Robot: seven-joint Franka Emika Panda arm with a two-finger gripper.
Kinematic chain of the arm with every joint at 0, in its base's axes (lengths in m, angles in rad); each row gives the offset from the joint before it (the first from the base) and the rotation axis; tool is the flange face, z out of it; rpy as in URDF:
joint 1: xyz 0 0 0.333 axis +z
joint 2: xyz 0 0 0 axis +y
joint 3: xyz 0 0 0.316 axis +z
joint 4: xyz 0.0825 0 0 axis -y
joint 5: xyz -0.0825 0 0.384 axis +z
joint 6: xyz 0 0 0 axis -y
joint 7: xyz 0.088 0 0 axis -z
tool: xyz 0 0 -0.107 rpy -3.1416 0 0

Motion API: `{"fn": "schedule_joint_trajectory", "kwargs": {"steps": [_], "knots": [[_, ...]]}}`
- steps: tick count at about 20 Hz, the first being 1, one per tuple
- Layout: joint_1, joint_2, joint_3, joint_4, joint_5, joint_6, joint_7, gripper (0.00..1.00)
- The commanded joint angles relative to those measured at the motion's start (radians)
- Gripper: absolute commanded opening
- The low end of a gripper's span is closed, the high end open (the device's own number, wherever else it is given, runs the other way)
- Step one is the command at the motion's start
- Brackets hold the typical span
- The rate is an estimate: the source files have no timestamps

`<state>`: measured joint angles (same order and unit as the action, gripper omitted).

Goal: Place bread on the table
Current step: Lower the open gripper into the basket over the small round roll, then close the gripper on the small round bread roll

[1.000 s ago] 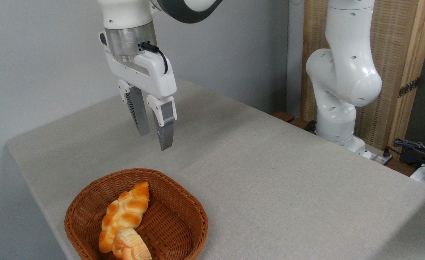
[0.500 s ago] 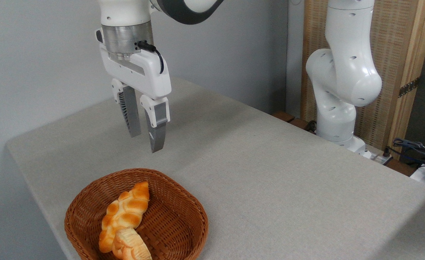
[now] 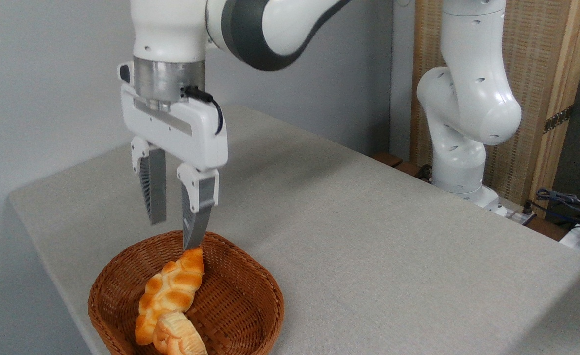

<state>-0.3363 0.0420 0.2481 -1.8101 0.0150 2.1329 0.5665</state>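
Hanging from the white robot arm point(image 3: 280, 24), the white two-finger gripper point(image 3: 174, 234) with grey ribbed fingers point(image 3: 153, 190) pointed straight down, and its jaws stood apart with a clear gap between them and nothing inside. It held no object. The tip of the nearer finger appeared just over the far rim of the brown round wicker basket point(image 3: 240, 315), close above the upper end of the long braided orange-brown loaf point(image 3: 171, 291); whether it touched the loaf could not be told. A black cable point(image 3: 211, 106) ran along the side of the gripper body.

Inside the basket, the braided loaf lay slanted, and the small round pale-golden bun with a scalloped edge point(image 3: 179, 337) rested against its lower end, at the near side of the basket, partly cut by the bottom border of the view. The bun was well below the gripper and apart from it.

The basket stood near the front left corner of the large table covered in light grey-beige cloth point(image 3: 368, 236). Behind the table, at the right, the white base of the arm point(image 3: 462, 123) stood before a wooden slatted panel point(image 3: 541, 74).
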Motion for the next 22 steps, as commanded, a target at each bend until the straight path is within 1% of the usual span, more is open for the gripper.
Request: {"fn": "schedule_joint_trajectory", "kwargs": {"steps": [1, 4, 5, 7, 10, 12, 17, 22], "knots": [[-0.006, 0.030, 0.039, -0.005, 0.022, 0.091, -0.005, 1.00], [-0.004, 0.064, 0.049, -0.005, 0.022, 0.157, -0.005, 1.00], [-0.004, 0.076, 0.066, -0.005, 0.025, 0.171, -0.004, 1.00], [-0.004, 0.088, 0.080, -0.005, 0.039, 0.191, -0.004, 1.00], [-0.004, 0.111, 0.085, -0.003, 0.043, 0.208, -0.004, 1.00], [-0.004, 0.140, 0.102, -0.003, 0.043, 0.237, -0.004, 1.00], [-0.004, 0.185, 0.103, -0.003, 0.043, 0.277, -0.005, 1.00], [-0.004, 0.208, 0.105, -0.003, 0.043, 0.279, -0.004, 1.00]]}}
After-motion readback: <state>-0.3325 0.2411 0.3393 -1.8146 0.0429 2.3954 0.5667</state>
